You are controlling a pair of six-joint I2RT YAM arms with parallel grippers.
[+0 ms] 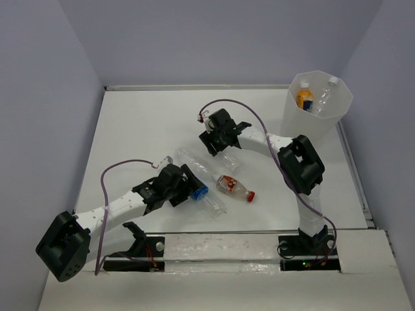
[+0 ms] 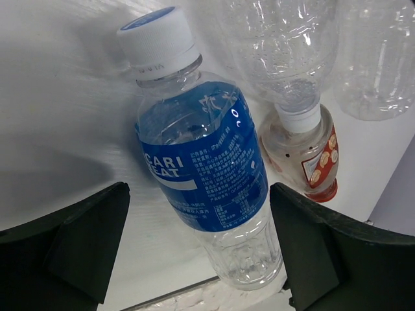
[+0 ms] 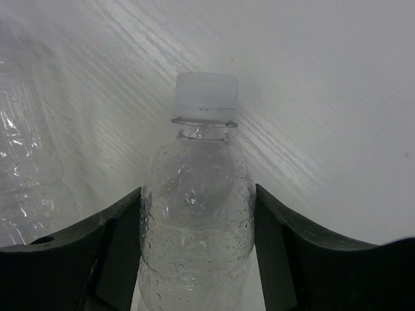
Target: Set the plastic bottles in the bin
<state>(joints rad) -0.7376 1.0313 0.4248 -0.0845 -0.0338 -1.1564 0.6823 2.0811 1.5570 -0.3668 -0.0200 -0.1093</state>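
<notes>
The bin point(image 1: 337, 113) stands at the back right, with an orange bottle point(image 1: 303, 98) and a clear bottle point(image 1: 327, 92) inside it. My right gripper point(image 1: 227, 150) point(image 3: 198, 194) is at mid-table, both fingers pressed against the sides of a clear white-capped bottle point(image 3: 198, 214) point(image 1: 231, 162). My left gripper point(image 1: 193, 188) point(image 2: 200, 194) is open and straddles a blue-labelled bottle point(image 2: 201, 162) point(image 1: 202, 194) lying on the table, with a gap on only one side. A red-labelled bottle point(image 1: 235, 188) point(image 2: 311, 155) lies just right of it. Another clear bottle point(image 1: 193, 162) point(image 2: 285, 52) lies between the two grippers.
The white table point(image 1: 142, 129) is walled at the back and on both sides. Its raised front edge point(image 1: 214, 243) carries the arm bases. In the right wrist view, part of a neighbouring clear bottle point(image 3: 26, 168) shows at the left.
</notes>
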